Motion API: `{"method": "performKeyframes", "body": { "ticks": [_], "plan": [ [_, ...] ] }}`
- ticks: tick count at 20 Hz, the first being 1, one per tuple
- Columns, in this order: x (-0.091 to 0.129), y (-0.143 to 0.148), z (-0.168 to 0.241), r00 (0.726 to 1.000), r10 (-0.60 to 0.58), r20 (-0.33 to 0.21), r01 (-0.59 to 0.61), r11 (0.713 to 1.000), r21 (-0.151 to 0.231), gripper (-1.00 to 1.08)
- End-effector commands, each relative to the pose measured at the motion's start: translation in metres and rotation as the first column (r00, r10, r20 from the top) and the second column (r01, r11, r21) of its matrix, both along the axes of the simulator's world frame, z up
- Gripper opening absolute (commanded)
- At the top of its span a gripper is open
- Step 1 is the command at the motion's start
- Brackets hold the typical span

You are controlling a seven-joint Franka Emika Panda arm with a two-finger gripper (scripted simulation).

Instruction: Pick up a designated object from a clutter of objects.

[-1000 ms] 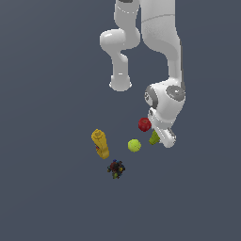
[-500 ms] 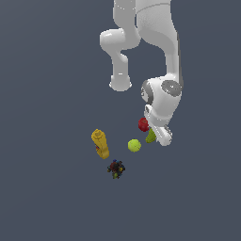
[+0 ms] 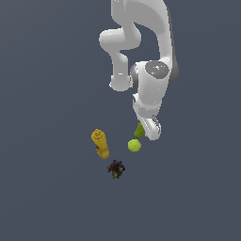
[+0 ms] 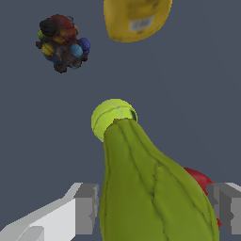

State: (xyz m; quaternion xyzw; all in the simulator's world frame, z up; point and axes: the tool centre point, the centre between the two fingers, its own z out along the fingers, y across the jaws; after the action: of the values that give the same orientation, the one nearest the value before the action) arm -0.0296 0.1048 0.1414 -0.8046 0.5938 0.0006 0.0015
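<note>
The olive-green pear (image 4: 150, 188) fills the space between my fingers in the wrist view, its narrow neck pointing at the yellow-green ball (image 4: 110, 117). My gripper (image 4: 153, 207) is shut on the pear, with one finger (image 4: 87, 207) on each side of it. In the exterior view the pear (image 3: 139, 129) peeks out beside the gripper (image 3: 147, 134), just above the yellow-green ball (image 3: 134, 145). The red ball (image 4: 200, 181) shows partly behind the pear and is hidden by the arm in the exterior view.
A yellow bottle (image 3: 100, 143) lies to the exterior view's left of the ball and also shows in the wrist view (image 4: 136, 19). A dark multicoloured lump (image 3: 116, 168) lies below the bottle and shows in the wrist view too (image 4: 62, 43). The floor is plain grey.
The arm's hand has swung toward the exterior view's left and a little up. The pear has moved with it, and the red ball is now hidden behind the hand.
</note>
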Motion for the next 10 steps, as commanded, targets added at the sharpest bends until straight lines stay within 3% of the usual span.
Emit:
{"method": "performKeyframes", "body": {
  "ticks": [1, 10],
  "plan": [
    [0.004, -0.022, 0.024, 1.0, 0.0, 0.001, 0.0, 1.0, 0.001, -1.0],
    [0.02, -0.101, 0.11, 1.0, -0.001, 0.0, 0.001, 1.0, 0.001, -1.0]
  ]
}}
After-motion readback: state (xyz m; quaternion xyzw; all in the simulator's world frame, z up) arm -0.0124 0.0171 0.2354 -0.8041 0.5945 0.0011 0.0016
